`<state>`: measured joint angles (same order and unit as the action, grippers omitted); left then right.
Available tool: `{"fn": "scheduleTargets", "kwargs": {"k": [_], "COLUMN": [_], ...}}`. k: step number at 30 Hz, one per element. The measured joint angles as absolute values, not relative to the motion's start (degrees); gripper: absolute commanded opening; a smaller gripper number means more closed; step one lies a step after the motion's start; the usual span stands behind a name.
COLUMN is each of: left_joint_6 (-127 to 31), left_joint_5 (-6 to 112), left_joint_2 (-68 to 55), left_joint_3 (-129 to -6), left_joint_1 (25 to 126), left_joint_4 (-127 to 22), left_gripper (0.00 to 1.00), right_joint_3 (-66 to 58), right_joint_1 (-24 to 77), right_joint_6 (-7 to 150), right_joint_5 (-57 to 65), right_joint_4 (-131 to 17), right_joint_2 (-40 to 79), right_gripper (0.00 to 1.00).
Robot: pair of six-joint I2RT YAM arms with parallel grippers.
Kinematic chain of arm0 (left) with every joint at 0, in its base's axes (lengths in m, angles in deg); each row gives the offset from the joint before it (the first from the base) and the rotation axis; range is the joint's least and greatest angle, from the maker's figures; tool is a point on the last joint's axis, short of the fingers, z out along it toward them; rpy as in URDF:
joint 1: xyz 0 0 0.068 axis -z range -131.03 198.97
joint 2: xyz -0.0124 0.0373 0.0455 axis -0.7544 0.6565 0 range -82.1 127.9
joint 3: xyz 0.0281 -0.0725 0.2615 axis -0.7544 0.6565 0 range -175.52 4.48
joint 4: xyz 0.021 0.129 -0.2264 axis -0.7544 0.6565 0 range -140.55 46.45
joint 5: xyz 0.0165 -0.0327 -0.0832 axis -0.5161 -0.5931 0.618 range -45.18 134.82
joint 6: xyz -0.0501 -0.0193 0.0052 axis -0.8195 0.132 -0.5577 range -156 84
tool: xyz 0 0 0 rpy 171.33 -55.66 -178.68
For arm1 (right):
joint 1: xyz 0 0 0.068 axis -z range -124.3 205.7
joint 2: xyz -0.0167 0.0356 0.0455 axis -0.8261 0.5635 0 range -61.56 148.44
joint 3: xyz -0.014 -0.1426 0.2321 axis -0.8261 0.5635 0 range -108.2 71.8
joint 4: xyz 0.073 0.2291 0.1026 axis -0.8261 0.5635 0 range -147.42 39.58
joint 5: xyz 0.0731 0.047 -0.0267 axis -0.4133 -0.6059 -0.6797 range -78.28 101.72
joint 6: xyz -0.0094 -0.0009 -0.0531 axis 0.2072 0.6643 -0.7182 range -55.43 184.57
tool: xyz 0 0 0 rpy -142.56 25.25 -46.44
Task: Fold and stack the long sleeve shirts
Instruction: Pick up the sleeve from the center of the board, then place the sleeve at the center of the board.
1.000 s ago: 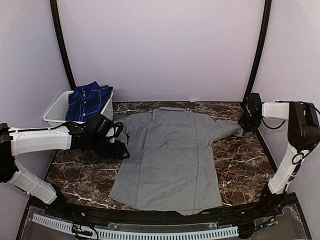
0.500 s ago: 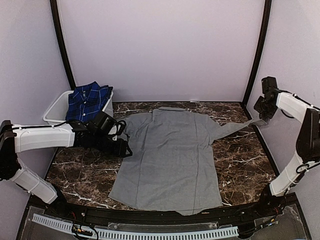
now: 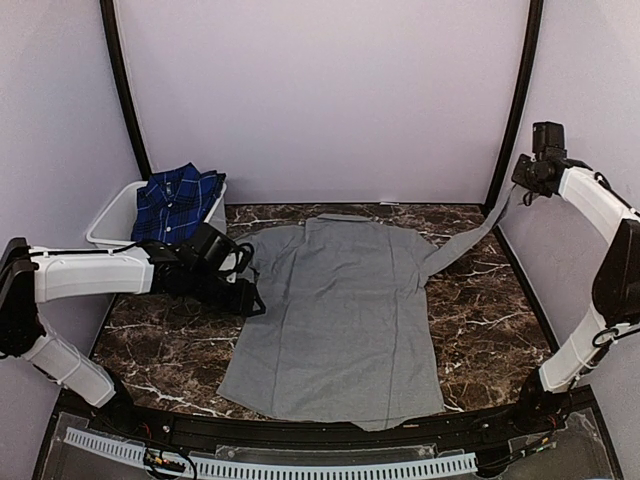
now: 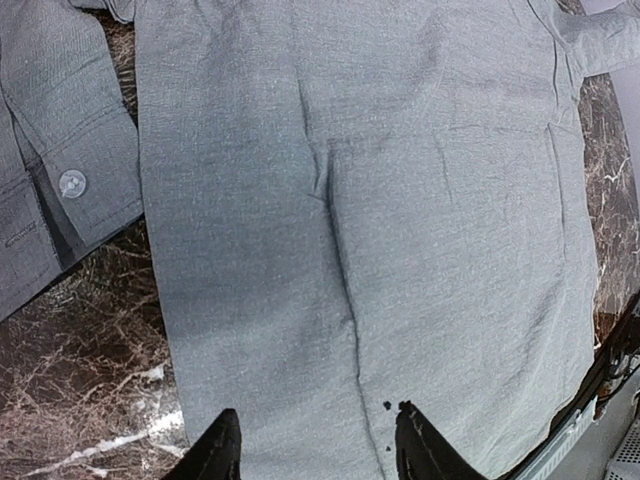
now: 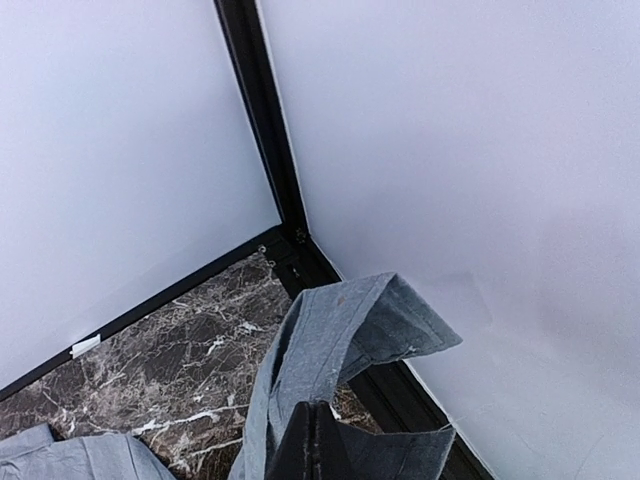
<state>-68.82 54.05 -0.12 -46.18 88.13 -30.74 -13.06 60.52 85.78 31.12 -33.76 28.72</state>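
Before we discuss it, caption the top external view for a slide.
Right end effector holds the grey shirt by its sleeve, raised above the table; plaid shirt sits in white tub.

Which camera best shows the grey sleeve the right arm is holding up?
Top external: the whole sleeve runs from the grey shirt up to the right gripper. Right wrist shows only its cuff end at the fingers; left wrist barely catches its shoulder end.
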Motion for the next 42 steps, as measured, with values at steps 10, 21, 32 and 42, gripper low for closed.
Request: {"fn": "scheduleTargets", "kwargs": {"k": [10,21,32,42], "left_joint_6": [-69.43,-69.73,-70.08,-69.41], "left_joint_5": [54.75,54.86,56.59,56.96], "left_joint_2": [2.04,2.76,6.06,13.84], "left_joint_3": [-47.86,-50.24,-52.01,-61.26], "left_joint_1": [88.13,88.13,88.13,89.46], "left_joint_4": [-30.87,-31.24,-32.83,-35.13], "left_gripper": [0.51,0.52,0.6,0.61], "right_joint_3": [-12.76,-6.68,-1.74,1.19], "right_joint_1": [50.86,22.12,11.28,11.63], "right_joint_6": [75.42,71.0,75.22,82.79], "right_joint_5": [22.16,9.7,5.0,7.23], "right_joint_4": [-43.07,-49.89,-50.3,-50.59], "right_joint_2": [28.41,35.65,38.47,33.83], "right_gripper": [0.0,0.0,0.53,0.51]}}
